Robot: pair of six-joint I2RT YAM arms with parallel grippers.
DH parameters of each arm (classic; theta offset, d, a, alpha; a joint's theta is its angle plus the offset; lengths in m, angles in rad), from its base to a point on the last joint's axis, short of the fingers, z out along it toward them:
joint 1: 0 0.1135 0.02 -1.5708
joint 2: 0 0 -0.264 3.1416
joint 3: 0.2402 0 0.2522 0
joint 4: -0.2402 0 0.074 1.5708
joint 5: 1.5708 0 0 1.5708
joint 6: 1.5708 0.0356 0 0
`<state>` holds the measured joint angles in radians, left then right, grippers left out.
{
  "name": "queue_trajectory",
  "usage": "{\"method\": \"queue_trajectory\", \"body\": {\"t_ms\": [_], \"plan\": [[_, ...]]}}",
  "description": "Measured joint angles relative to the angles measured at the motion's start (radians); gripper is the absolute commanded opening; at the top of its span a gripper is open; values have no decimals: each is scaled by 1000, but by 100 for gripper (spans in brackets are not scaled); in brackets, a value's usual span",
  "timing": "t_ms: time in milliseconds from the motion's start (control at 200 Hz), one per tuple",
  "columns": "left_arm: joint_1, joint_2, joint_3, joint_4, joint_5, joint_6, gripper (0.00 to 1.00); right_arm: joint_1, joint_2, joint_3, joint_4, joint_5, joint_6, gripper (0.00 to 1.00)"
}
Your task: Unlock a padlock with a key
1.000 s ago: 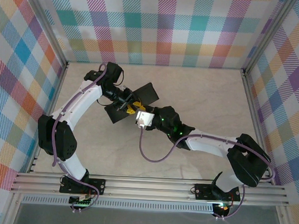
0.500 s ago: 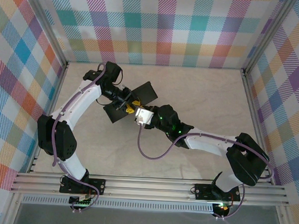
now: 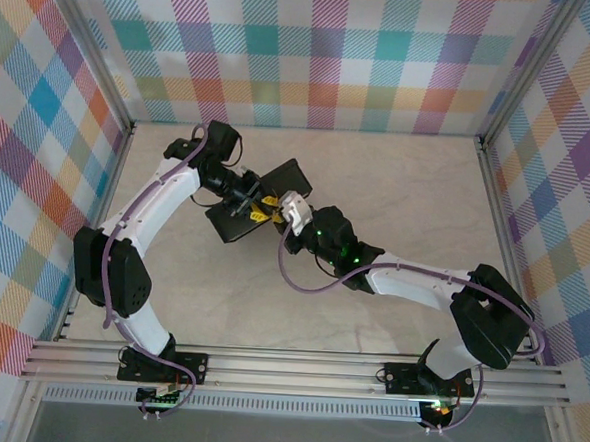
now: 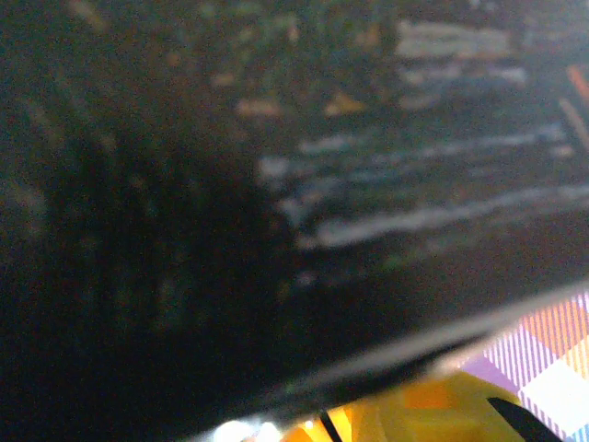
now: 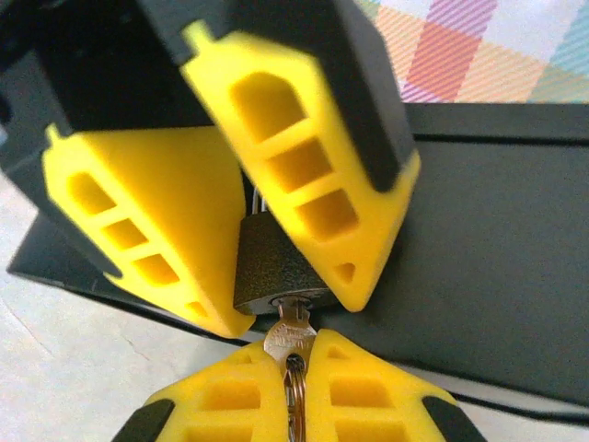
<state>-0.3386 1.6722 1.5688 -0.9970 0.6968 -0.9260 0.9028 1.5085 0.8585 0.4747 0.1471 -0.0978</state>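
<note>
Across the middle of the pale table point(image 3: 407, 188) lies a flat black box point(image 3: 233, 225), and both arms meet at its near right edge. From the box's left side the left arm point(image 3: 161, 198) curves in over it; the right arm point(image 3: 422, 279) reaches toward the box from the near right. In the right wrist view the left gripper point(image 5: 281, 295) hangs just in front of the box's dark side, its yellow fingers point(image 5: 304, 175) pinching a small dark padlock point(image 5: 271, 267) between them, keyhole end pointing away from the box's wall. Directly below that padlock, still in front of the box, the right gripper point(image 5: 294, 373) has its two yellow fingers pressed together on the key point(image 5: 288, 333), whose silver blade sits in the padlock's keyhole while the rest of the bunch is hidden between the pads. The left wrist view is a dark blur with a yellow patch point(image 4: 414, 410) at its lower edge.
</note>
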Motion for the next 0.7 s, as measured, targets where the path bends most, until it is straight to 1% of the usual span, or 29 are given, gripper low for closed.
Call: {"method": "queue_trajectory", "body": {"t_ms": [540, 700], "plan": [[-10, -55, -56, 96, -37, -107, 0, 1, -14, 0, -10, 10, 655, 0], [-19, -60, -68, 118, -64, -110, 0, -10, -14, 2, -29, -19, 874, 0]]}}
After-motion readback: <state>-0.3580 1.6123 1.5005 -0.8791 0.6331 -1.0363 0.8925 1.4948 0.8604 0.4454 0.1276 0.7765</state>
